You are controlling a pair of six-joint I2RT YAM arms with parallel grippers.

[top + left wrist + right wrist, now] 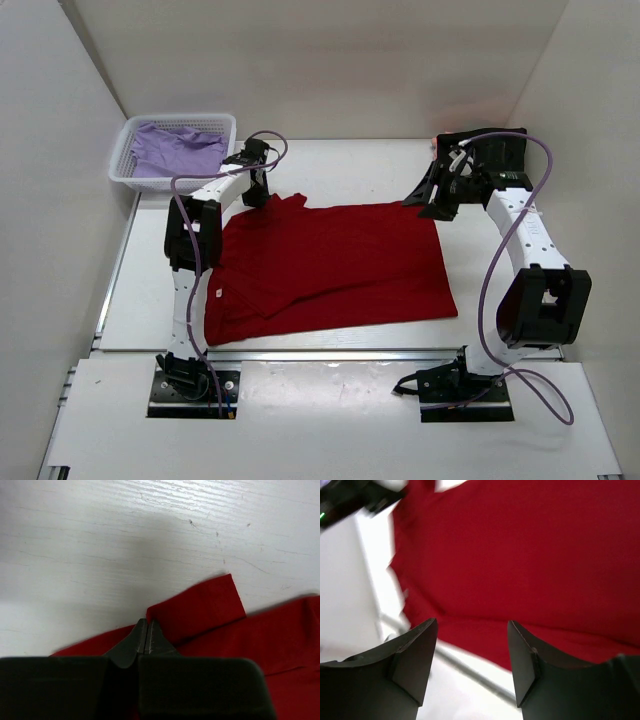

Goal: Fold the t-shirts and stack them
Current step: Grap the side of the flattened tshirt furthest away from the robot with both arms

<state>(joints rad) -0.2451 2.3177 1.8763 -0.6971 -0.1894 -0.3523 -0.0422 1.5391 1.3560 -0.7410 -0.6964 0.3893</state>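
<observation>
A deep red t-shirt (340, 260) lies spread across the middle of the table, its left side folded over. My left gripper (257, 196) is at the shirt's back left sleeve. In the left wrist view the jaws (148, 622) are closed, with the edge of the red sleeve (200, 607) pinched at their tips. My right gripper (424, 207) is open and empty, just off the shirt's back right corner. In the right wrist view it (472, 623) hovers over the red cloth (530, 550). A lavender t-shirt (178, 150) lies in the basket. A black t-shirt (497, 152) lies at the back right.
The white lattice basket (124, 158) stands at the back left corner. White walls close the table on the left, back and right. A metal rail (330, 352) runs along the table's near edge, between the table top and the arm bases.
</observation>
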